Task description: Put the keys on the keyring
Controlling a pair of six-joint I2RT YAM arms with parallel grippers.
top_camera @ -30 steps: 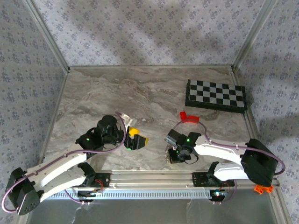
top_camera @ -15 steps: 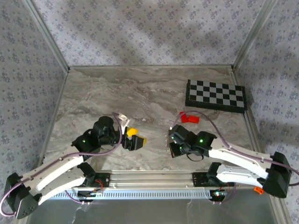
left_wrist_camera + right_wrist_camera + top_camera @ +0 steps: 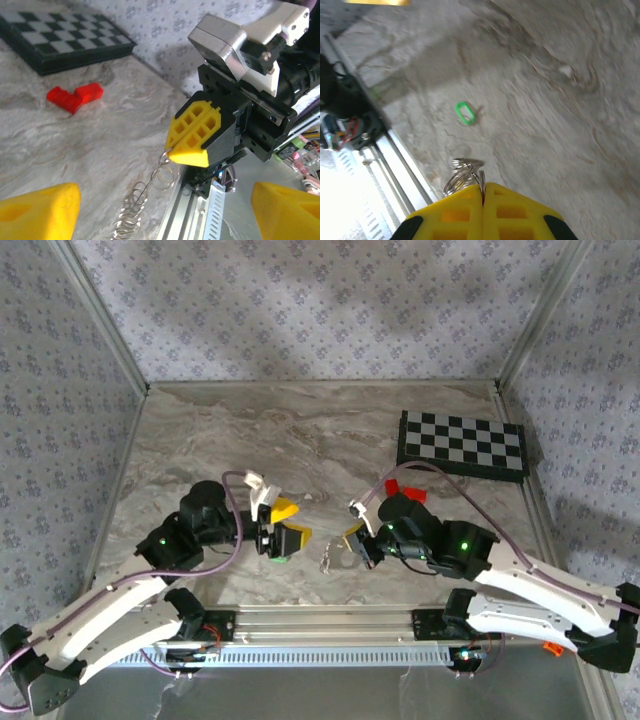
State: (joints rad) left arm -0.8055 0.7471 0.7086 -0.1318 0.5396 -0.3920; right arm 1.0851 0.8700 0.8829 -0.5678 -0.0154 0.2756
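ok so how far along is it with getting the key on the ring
Done: the keyring hangs pinched in the shut right gripper. In hand: the left gripper is open near the green key, which lies loose on the table, not gripped. Left: pick up the key and thread it onto the ring.

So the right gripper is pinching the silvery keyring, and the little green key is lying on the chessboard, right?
Not quite. The right gripper does pinch the keyring, but the green key lies on the bare marble table, not on the chessboard. The right wrist view shows it.
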